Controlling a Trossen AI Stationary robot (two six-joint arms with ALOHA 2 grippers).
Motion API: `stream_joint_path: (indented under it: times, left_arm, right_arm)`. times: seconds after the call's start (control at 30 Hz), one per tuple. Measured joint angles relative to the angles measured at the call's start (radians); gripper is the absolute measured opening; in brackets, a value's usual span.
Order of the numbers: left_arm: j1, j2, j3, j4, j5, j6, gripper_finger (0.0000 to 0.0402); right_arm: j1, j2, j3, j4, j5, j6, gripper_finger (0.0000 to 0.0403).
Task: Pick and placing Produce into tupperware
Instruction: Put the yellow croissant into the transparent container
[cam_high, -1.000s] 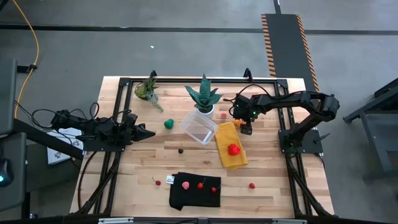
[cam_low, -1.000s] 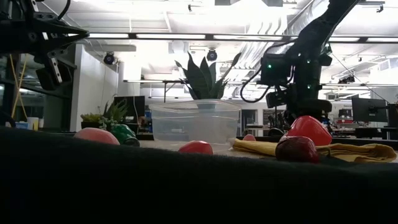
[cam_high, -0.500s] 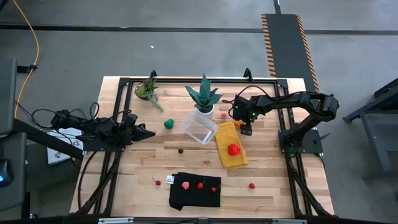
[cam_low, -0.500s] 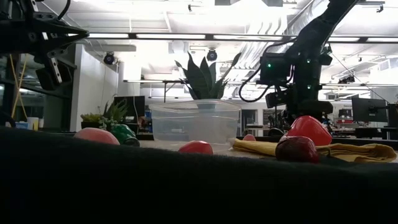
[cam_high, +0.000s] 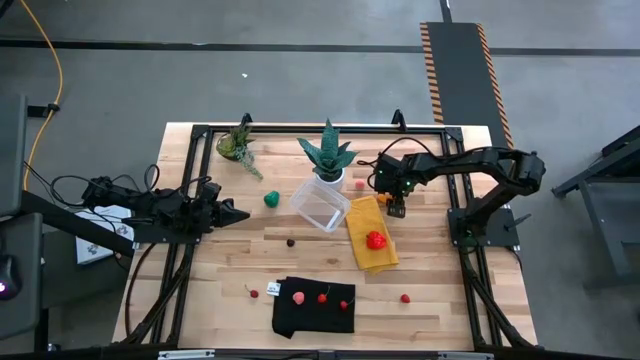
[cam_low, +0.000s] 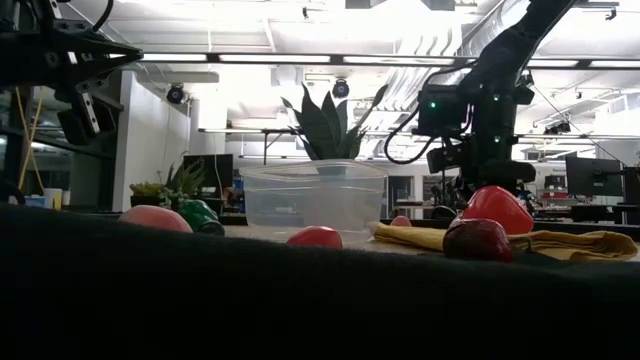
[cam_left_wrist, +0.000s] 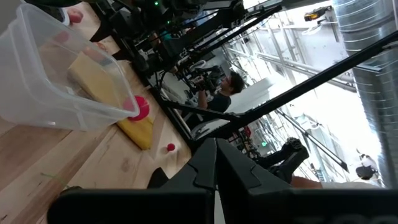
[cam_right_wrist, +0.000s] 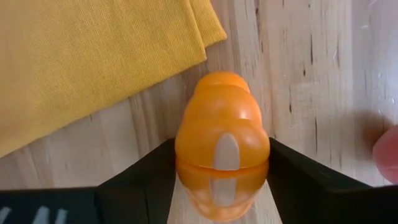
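The clear tupperware (cam_high: 320, 203) stands mid-table, nothing in it; it also shows in the low view (cam_low: 313, 196). My right gripper (cam_high: 397, 207) is beside the far end of the yellow cloth (cam_high: 372, 232) and is shut on an orange toy produce (cam_right_wrist: 222, 152). A red piece (cam_high: 376, 239) lies on the cloth. A green piece (cam_high: 271, 199), a small dark one (cam_high: 291, 241) and a red one (cam_high: 405, 297) lie on the wood. More red and pink pieces sit on the black cloth (cam_high: 313, 305). My left gripper (cam_high: 238, 213) waits shut at the left. My right gripper pinches the orange produce between its two fingers (cam_right_wrist: 143, 180), one on each of its sides (cam_right_wrist: 186, 155). The fingers come from above, pointing down at the wood next to the yellow cloth's edge. Whether the piece rests on the table, I cannot tell.
Two potted plants (cam_high: 327, 155) (cam_high: 238, 143) stand near the far edge, one right behind the tupperware. A pink piece (cam_right_wrist: 388, 152) lies close beside the orange one. A black frame runs around the table. Bare wood lies between the tupperware and the black cloth.
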Motion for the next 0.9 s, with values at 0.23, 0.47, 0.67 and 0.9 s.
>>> stream_joint_path:
  times: [0.23, 0.47, 0.67, 0.9]
  left_arm:
    - [0.000, 0.000, 0.000, 0.000, 0.000, 0.000, 0.0001]
    - [0.000, 0.000, 0.000, 0.000, 0.000, 0.000, 0.0001]
    - [0.000, 0.000, 0.000, 0.000, 0.000, 0.000, 0.0001]
    - [0.000, 0.000, 0.000, 0.000, -0.001, 0.000, 0.0001]
  right_arm:
    - [-0.002, -0.066, -0.005, -0.021, -0.027, 0.022, 0.0195]
    - [-0.007, -0.193, -0.005, -0.112, -0.068, 0.089, 0.0194]
    - [-0.008, -0.338, -0.004, -0.137, -0.129, 0.201, 0.0193]
    - [0.004, -0.513, -0.004, -0.113, -0.231, 0.374, 0.0193]
